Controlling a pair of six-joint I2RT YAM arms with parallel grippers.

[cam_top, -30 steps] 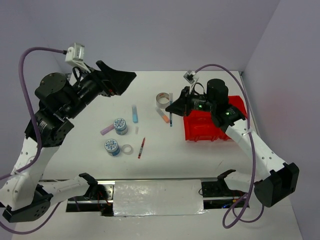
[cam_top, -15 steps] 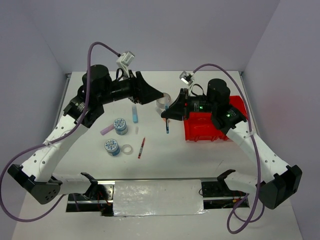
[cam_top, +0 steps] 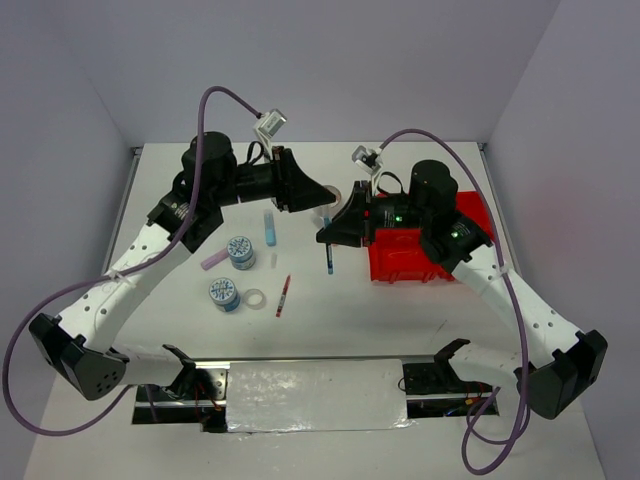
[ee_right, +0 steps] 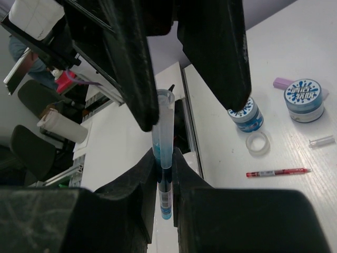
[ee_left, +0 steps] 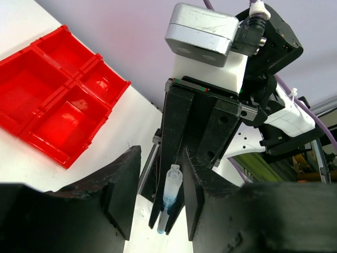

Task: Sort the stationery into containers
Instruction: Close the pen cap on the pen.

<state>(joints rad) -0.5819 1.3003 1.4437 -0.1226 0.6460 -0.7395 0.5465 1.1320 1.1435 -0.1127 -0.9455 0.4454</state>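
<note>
Your right gripper (ee_right: 164,158) was pressed together on the blue pen (ee_right: 164,132), pinching it around its blue middle, with the clear end sticking out past the fingertips and the printed end running back between the fingers. In the overhead view that put the pen's long axis roughly near to far, clear of the table, with its near end hanging below the pincer.

Your left gripper (ee_left: 162,158) had its jaws spread on either side of that clear end. Its own camera showed a gap on both sides, so judge it as around the pen and not yet gripping. The two pincers faced each other almost tip to tip along the pen's length.

Outward from there, the red bin (cam_top: 400,268) lay just to the right of the right gripper, and its four compartments looked empty from the left wrist. The right arm was plainly the nearer to it, reaching across it, while the left arm came in from the far left.

So the coming move turned on one thing: the pen pointed away from the bin and toward the left pincer. Either you carried it right to drop it, or the left jaws had to close squarely across that axis first.

The red pen (cam_top: 283,296) lay on the table, well to the near left
</note>
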